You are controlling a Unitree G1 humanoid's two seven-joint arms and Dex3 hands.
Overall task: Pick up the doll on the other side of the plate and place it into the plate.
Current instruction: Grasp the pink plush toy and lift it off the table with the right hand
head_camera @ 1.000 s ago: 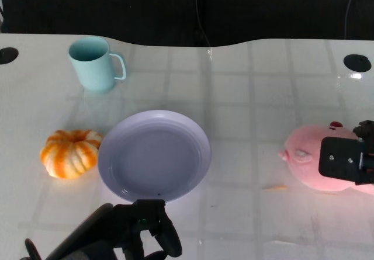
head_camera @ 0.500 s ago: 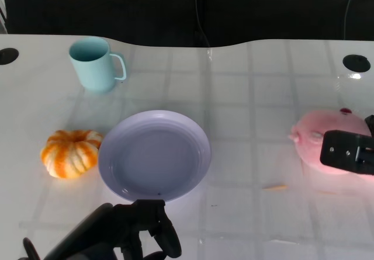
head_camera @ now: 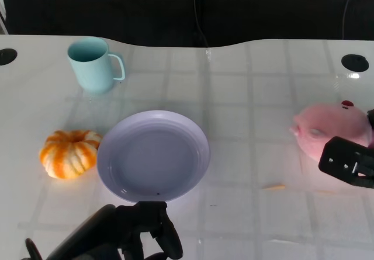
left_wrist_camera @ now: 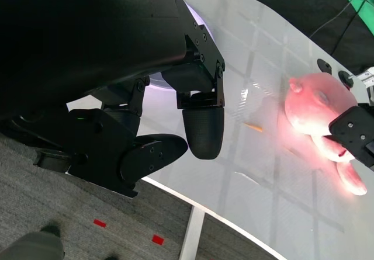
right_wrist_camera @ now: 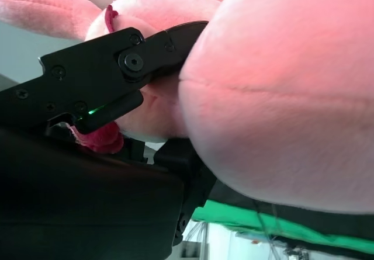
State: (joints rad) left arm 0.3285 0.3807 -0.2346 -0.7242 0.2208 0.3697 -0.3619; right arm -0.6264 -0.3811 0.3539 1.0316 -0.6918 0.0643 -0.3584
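The pink plush doll [head_camera: 330,132] is to the right of the lavender plate [head_camera: 153,155], well apart from it. My right hand [head_camera: 349,163] grips the doll from its near side at the picture's right edge. The left wrist view shows the doll [left_wrist_camera: 312,105] with the right hand [left_wrist_camera: 356,134] on it and a pink glow on the table beneath. The doll [right_wrist_camera: 280,96] fills the right wrist view, with black fingers [right_wrist_camera: 99,96] pressed into the plush. My left hand [head_camera: 140,231] lies near the table's front edge below the plate, fingers [left_wrist_camera: 201,125] curled in with nothing in them.
A pale blue mug [head_camera: 93,64] stands at the back left. An orange-and-white pumpkin [head_camera: 69,153] sits just left of the plate. A small orange sliver [head_camera: 273,187] lies on the white table between plate and doll. A dark hole [head_camera: 355,62] marks the table's far right.
The doll has shifted right and farther from me with my right hand gripping it, and now sits higher in the picture. The left hand and the plate have not moved.
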